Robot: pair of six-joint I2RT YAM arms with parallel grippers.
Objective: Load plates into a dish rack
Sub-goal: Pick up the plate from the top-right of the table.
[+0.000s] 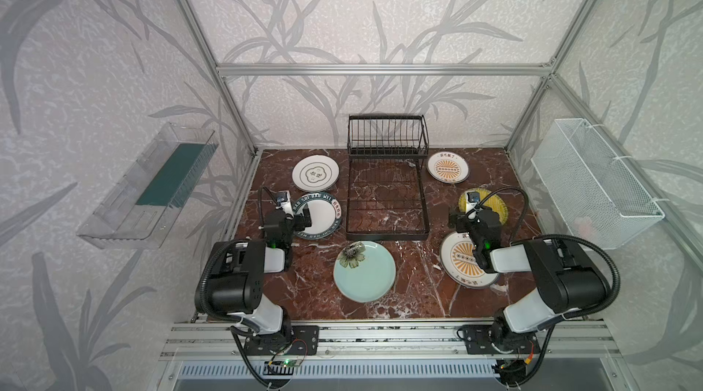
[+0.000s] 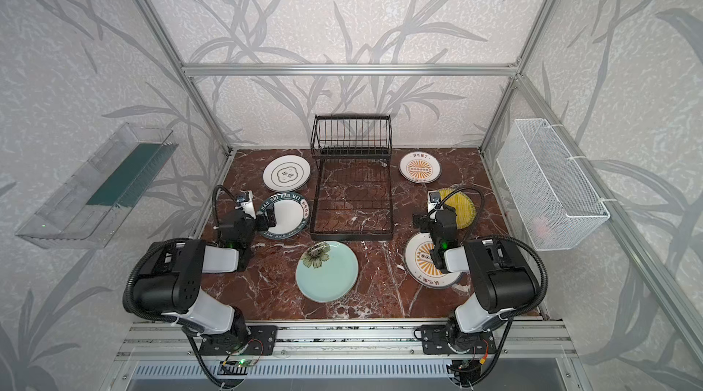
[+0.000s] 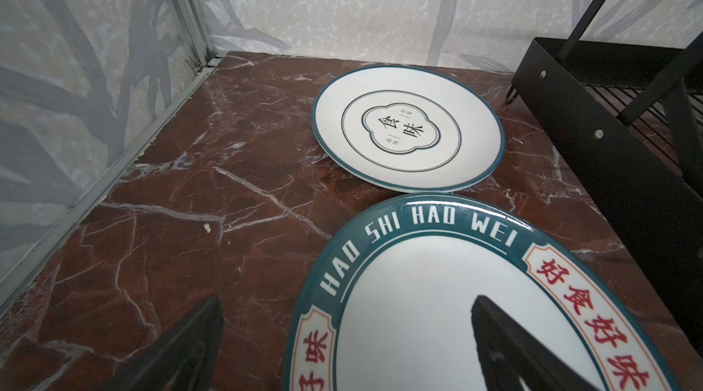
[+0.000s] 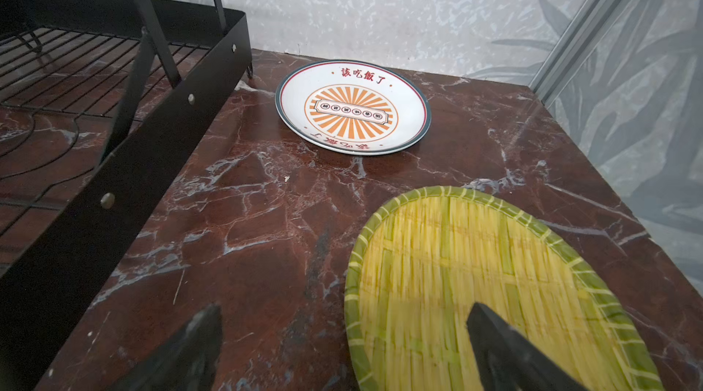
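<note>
Both are held wide, nothing gripped: the left end effector [image 3: 346,305] is set astride the lettered plate [image 3: 418,294] rim, the right end effector [image 4: 344,307] astride the yellow plate [image 4: 475,256] rim. Each rim should be pinched firmly (both lie flat on the tabletop [image 1: 411,294]) before being tilted toward the empty rack [image 1: 386,235] between them.

Shows end effector [image 3: 347,301] spread wide in foreground, one finger over lettered-rim plate [image 3: 418,294], other over desk [image 3: 190,218]; emblem plate [image 3: 409,128] mid-frame just beyond; dish rack [image 3: 608,149] at frame edge.
</note>
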